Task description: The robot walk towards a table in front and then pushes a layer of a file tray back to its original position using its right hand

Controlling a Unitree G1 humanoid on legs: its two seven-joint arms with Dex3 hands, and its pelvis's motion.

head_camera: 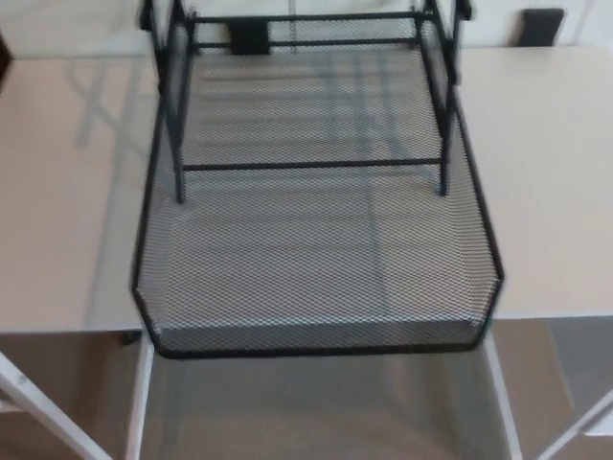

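1. Head view: I stand close to the counter (556, 192). The black mesh file tray (316, 105) sits on it, and its lowest layer (316, 259) is drawn out toward me, the front lip overhanging the counter's near edge.
2. Neither of my hands shows here, so I cannot tell whether they are released or clenched.
3. I judge the approach nearly finished and the push not yet begun; next my right hand must come up to the layer's front lip and press it straight back under the frame.
4. I can read no brand, label or writing.
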